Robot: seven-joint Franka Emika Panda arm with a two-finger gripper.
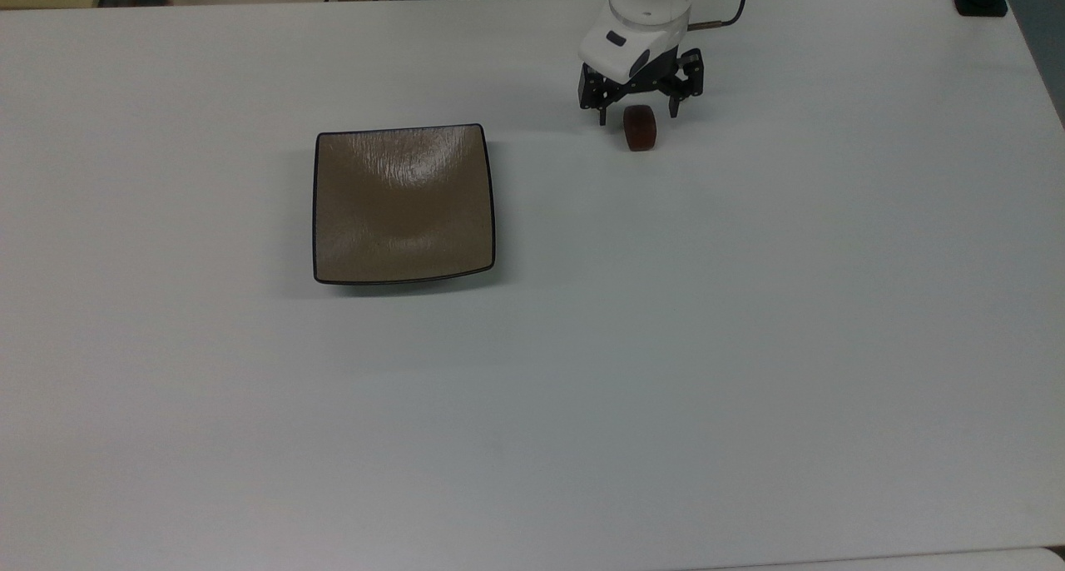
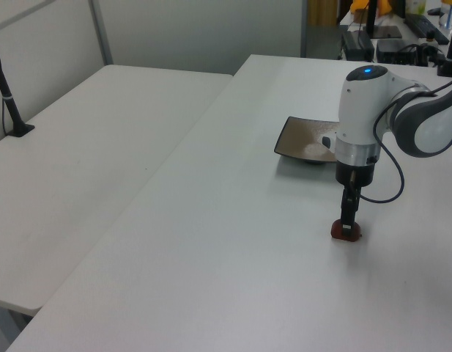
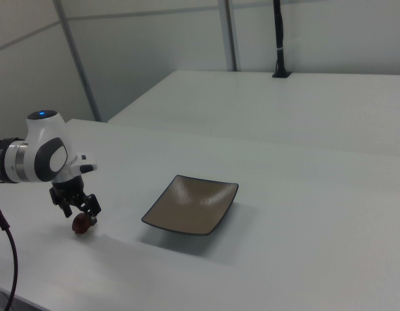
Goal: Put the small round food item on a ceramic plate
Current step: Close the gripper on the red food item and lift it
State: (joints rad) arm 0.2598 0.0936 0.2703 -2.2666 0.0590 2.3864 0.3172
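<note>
Right now the black two-finger end effector [image 1: 639, 115] on the white robot arm sits low over the small dark reddish-brown round food lump [image 1: 640, 128], with its fingers spread wide, one on each side. That lump lies on the white worktop [image 1: 666, 346]. Well apart, toward the top view's left, sits the square tan-brown shiny ceramic plate [image 1: 403, 205] with a thin dark rim.

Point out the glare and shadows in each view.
Top view: bright streaked glare on the ceramic plate near its far edge, soft shadow along its near edge. Left view: pale glare patches on the plate; a faint shadow beside the small round food item under the pincer. Right view: a broad soft shadow on the white table in front of the plate.
</note>
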